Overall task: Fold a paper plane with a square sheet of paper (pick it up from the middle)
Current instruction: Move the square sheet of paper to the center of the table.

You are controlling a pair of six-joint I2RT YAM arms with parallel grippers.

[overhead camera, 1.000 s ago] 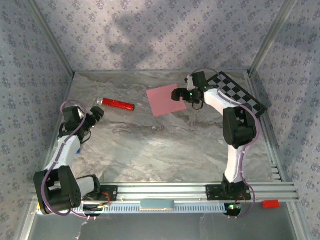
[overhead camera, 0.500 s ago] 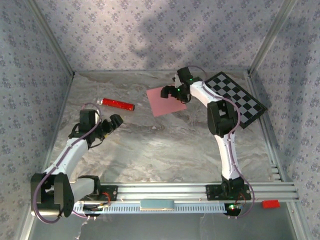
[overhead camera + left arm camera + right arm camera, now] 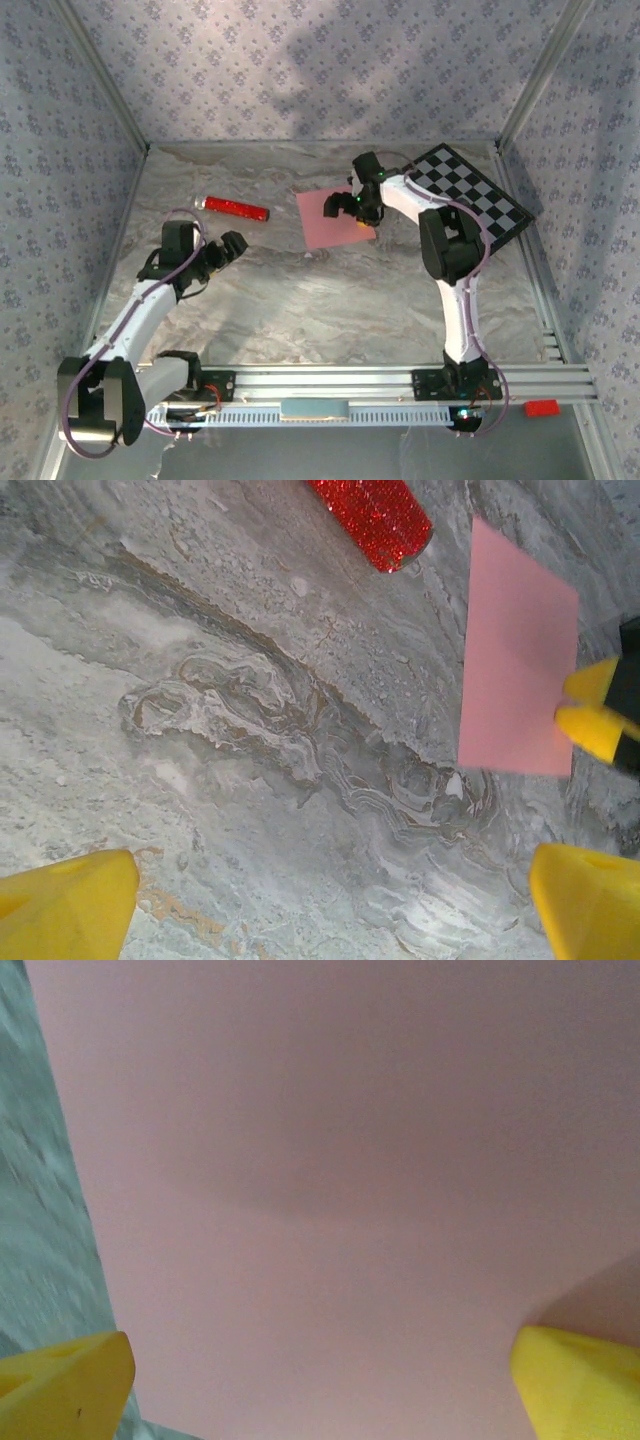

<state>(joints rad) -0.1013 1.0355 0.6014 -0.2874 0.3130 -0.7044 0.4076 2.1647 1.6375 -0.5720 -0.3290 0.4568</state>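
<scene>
Square sheet of paper (image 3: 325, 222): plain pink. Cylinder (image 3: 236, 208): glittery red. Checkerboard (image 3: 478, 195): black-and-white squares. Counter (image 3: 320, 300): grey-white marbled swirls. Walls (image 3: 300, 70): pale lilac, small floral print. Fingers (image 3: 70, 905): yellow. Arms (image 3: 462, 318): white links, black joints.

Grey marbled tabletop (image 3: 330, 300), bearing: square sheet of paper (image 3: 325, 225) lying flat toward far edge; red cylinder (image 3: 236, 208) lying far-left; checkerboard (image 3: 490, 200) occupying far-right corner.

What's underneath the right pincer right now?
Under the right pincer lies the pink square sheet of paper on the marble table; the tabletop beneath the sheet is hidden.
</scene>
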